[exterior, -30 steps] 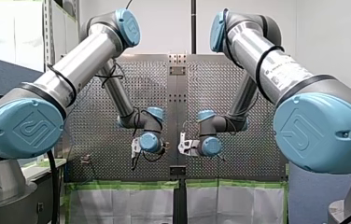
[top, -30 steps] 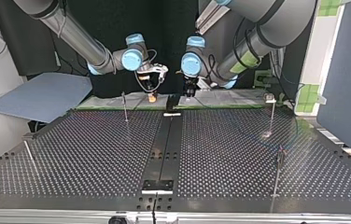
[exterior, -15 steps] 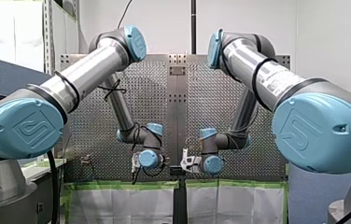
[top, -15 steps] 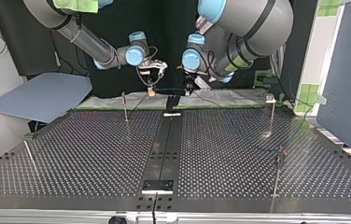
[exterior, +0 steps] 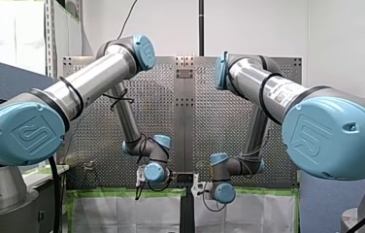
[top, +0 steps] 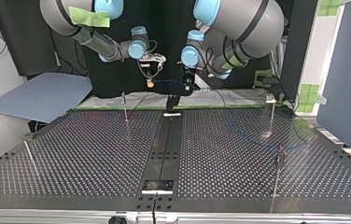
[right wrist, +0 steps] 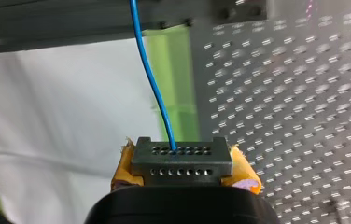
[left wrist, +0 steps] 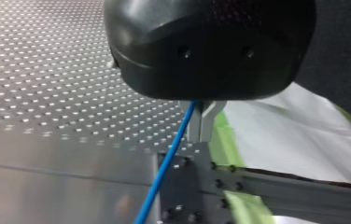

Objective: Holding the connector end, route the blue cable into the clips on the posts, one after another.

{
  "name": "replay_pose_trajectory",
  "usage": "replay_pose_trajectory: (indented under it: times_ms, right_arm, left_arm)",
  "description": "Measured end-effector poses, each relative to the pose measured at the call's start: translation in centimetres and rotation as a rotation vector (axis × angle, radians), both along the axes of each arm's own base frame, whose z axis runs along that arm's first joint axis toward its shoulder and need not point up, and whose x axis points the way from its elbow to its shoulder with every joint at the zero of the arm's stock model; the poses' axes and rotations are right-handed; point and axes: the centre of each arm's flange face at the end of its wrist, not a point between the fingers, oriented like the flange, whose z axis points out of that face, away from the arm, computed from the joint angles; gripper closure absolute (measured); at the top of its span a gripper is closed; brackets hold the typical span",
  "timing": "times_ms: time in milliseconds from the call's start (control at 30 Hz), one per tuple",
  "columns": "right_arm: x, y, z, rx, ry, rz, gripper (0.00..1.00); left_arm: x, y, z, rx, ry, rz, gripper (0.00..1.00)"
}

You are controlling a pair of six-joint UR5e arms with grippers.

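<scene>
In the right wrist view my right gripper (right wrist: 181,164) has its yellow pads (right wrist: 244,175) shut on a grey connector block (right wrist: 181,151). The blue cable (right wrist: 149,74) leaves the block's top. In the left wrist view my left gripper (left wrist: 201,125) has its metal fingers shut on the blue cable (left wrist: 163,175), which runs down past them. In the top view both grippers hang above the table's far edge, my right gripper (top: 150,83) on the left and my left gripper (top: 187,85) on the right. The cable (top: 170,82) spans between them, then trails over the plate (top: 243,135).
Thin posts stand on the perforated table (top: 94,154): one near the far left (top: 124,106), one at the far right (top: 272,114), one at the near right (top: 277,175) and a leaning one at the near left (top: 29,157). A black rail (top: 164,144) runs down the middle.
Both grippers have drawn back toward the table's far edge in the top view and sit lower in the front view. The blue cable now shows stretched between them.
</scene>
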Motion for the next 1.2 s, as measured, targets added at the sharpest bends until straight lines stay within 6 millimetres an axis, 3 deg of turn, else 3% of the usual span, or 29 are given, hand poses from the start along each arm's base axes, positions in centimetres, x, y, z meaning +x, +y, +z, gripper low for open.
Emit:
replay_pose_trajectory:
  times_ms: [300, 500, 633, 1200]
  right_arm:
    - [-2.5, 2.0, -4.8, 0.065, 0.057, -0.016, 1.00]
    - [-4.3, 3.2, -5.9, 0.082, 0.078, -0.034, 1.00]
    - [-4.9, 3.3, -5.2, 0.070, 0.068, -0.045, 1.00]
    - [-6.9, 2.9, 1.4, -0.032, -0.022, -0.117, 1.00]
  left_arm:
    - [-1.7, -0.3, -4.0, 0.019, 0.008, -0.025, 1.00]
    - [-3.2, -1.5, -4.9, 0.036, 0.011, -0.054, 1.00]
    - [-4.3, -2.4, -4.9, 0.044, 0.012, -0.073, 1.00]
    - [-10.2, -5.9, -5.1, 0.148, 0.038, -0.104, 1.00]
